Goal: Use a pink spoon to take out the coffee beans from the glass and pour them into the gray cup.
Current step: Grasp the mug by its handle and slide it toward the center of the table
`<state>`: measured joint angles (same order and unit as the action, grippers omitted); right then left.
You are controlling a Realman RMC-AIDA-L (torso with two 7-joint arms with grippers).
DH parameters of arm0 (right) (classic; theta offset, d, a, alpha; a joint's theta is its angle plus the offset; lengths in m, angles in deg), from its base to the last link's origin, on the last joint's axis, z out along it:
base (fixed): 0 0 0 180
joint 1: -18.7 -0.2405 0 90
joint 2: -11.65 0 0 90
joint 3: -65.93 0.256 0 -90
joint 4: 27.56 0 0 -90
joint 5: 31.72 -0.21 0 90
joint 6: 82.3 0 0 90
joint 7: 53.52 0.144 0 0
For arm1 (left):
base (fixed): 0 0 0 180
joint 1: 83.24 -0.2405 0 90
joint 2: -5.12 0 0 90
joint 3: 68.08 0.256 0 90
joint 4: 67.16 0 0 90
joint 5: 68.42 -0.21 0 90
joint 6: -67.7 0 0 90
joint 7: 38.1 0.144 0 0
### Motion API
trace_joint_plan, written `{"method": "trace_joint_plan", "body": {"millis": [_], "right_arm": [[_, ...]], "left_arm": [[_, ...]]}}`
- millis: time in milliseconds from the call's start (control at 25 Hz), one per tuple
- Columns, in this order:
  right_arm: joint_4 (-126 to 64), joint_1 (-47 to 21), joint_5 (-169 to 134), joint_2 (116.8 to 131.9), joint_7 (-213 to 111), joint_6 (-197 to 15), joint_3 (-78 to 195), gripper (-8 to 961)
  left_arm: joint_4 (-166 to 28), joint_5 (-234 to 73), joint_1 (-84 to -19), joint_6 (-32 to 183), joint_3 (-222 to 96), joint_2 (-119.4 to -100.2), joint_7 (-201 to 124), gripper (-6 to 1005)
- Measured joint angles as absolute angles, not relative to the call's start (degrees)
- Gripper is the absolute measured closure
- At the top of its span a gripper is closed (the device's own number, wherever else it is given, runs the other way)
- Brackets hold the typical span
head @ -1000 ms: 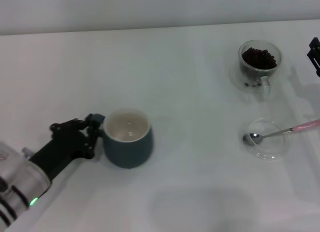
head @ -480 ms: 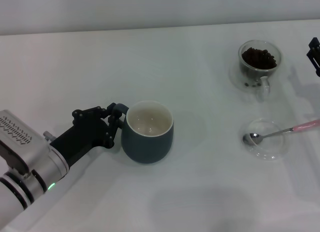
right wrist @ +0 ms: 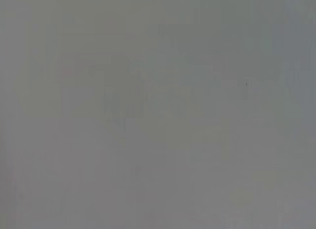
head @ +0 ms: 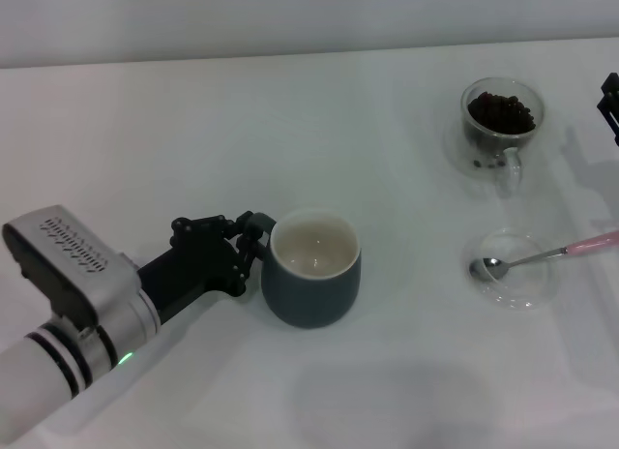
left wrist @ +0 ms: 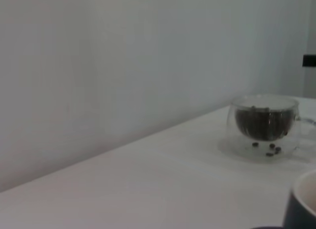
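The gray cup (head: 311,267) stands on the white table at the middle, its cream inside bare. My left gripper (head: 253,246) is shut on the cup's handle side; the handle shows between the fingers. The cup's rim also shows in the left wrist view (left wrist: 302,202). The glass (head: 501,122) with coffee beans (head: 500,111) stands at the back right, also in the left wrist view (left wrist: 264,124). The pink spoon (head: 546,254) lies across a flat clear dish (head: 511,269), bowl in the dish, handle pointing right. My right gripper (head: 610,103) is at the far right edge.
A few loose beans (left wrist: 266,149) lie inside the glass's double wall. A pale wall runs along the table's far edge. The right wrist view shows only a plain grey field.
My left gripper has slid the gray cup to the right across the table, toward the middle. The glass, dish, spoon and right arm have not moved.
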<state>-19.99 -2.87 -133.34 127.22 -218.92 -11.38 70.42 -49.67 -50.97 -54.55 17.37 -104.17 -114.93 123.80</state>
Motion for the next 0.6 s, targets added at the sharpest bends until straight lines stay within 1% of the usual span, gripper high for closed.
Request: {"method": "trace_joint_plan", "body": {"millis": [600], "right_arm": [[-20.7, -3.0, -133.6, 127.14, -218.9, -11.5, 70.4, 111]], "left_arm": [[-49.0, -51.3, -55.4, 17.8, -104.5, -114.73, 123.8, 904]]}}
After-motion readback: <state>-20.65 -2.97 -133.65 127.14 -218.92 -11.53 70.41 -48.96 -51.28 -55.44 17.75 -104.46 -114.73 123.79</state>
